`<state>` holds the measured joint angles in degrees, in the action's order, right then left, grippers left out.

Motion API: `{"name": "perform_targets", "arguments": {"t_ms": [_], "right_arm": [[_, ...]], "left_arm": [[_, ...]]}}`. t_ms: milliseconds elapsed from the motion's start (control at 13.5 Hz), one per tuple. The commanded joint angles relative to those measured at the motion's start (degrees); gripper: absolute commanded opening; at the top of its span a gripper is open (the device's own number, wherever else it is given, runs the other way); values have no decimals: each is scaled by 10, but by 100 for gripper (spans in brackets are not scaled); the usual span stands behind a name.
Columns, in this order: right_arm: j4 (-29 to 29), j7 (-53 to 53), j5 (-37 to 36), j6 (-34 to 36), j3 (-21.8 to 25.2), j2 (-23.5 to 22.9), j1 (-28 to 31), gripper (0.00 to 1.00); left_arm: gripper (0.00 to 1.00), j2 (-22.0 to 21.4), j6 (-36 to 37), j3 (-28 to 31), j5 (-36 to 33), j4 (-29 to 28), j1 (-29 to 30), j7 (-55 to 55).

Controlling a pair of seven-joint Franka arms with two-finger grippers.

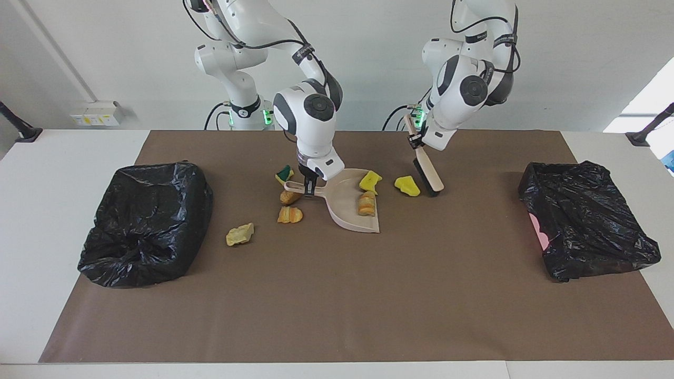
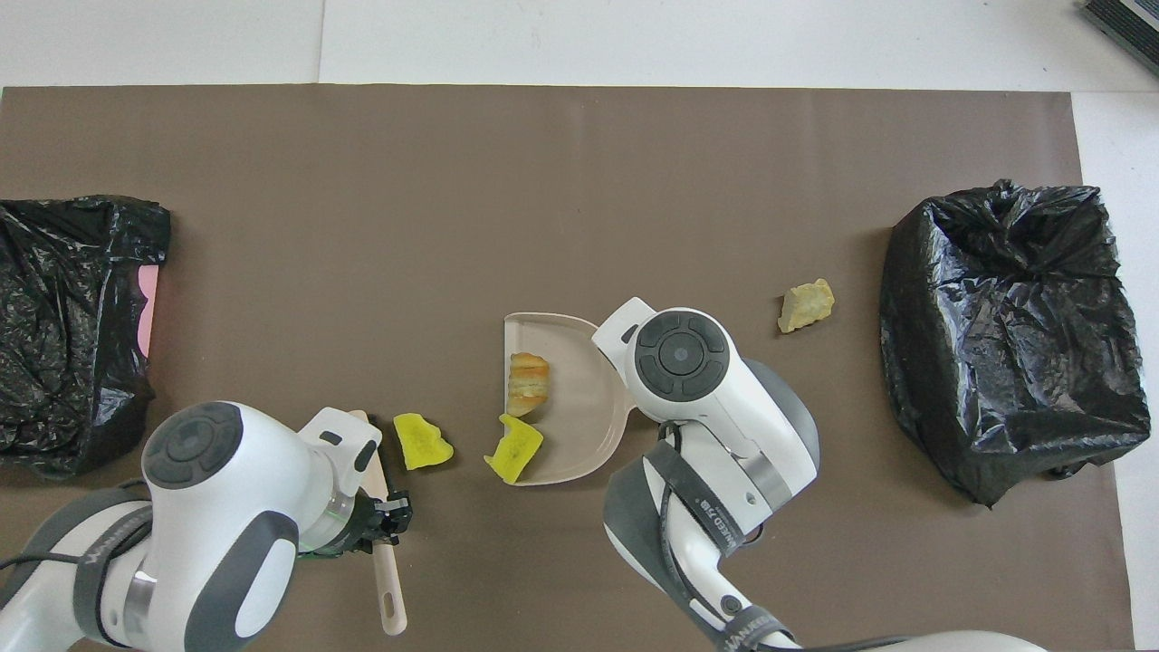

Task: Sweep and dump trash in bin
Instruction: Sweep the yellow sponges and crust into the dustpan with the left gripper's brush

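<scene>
The right gripper clamps the dustpan flat as a catcher, 1 lump inside, while the left gripper grips the brush beside a yellow scrap, seemingly to sweep it in.

Lab: 2 robot arms at papered table.

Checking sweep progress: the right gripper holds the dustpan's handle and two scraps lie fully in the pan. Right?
Not quite. The right gripper does hold the dustpan handle, but only one scrap, the orange bread lump, lies fully inside. The yellow piece straddles the pan's edge, as the overhead view shows.
</scene>
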<state>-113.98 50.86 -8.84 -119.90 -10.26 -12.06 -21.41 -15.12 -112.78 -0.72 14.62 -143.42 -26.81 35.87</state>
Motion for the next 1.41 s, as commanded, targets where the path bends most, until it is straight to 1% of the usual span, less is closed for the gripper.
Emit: {"name": "perform_targets", "arguments": {"t_ms": [0, 223, 372, 520, 595, 743, 818, 966, 1189, 1338], "right_arm": [[-7, 10, -22, -15, -3, -2, 4, 0], [-6, -11, -24, -20, -4, -9, 1, 0], [-3, -37, -24, -30, -3, -20, -19, 0], [-3, -75, -30, -39, -4, -30, -30, 0], [-3, -77, -34, -38, -3, -30, -30, 0], [0, -77, -35, -32, -3, -31, -30, 0], [0, -77, -36, -30, -3, -29, -29, 0], [5, -67, -36, -14, -3, -22, -19, 0], [9, -60, -35, -2, -4, -6, -3, 0], [15, -58, -33, 6, -4, -2, 1, 0]], "left_arm": [[0, 17, -69, 3, -5, -14, -69, 34], [0, 63, -166, 3, 1, -7, -152, 28], [0, 77, -175, 2, 3, 19, -172, 30], [0, 89, -186, 1, 3, 37, -181, 20], [0, 95, -185, 2, 3, 50, -186, 12], [0, 98, -174, 4, 3, 59, -183, 3], [0, 92, -166, 5, 3, 59, -179, 2], [0, 87, -150, 6, 3, 74, -159, -7], [0, 86, -68, 8, 1, 107, -124, -12], [0, 79, -37, 8, -5, 131, -104, -27]]}}
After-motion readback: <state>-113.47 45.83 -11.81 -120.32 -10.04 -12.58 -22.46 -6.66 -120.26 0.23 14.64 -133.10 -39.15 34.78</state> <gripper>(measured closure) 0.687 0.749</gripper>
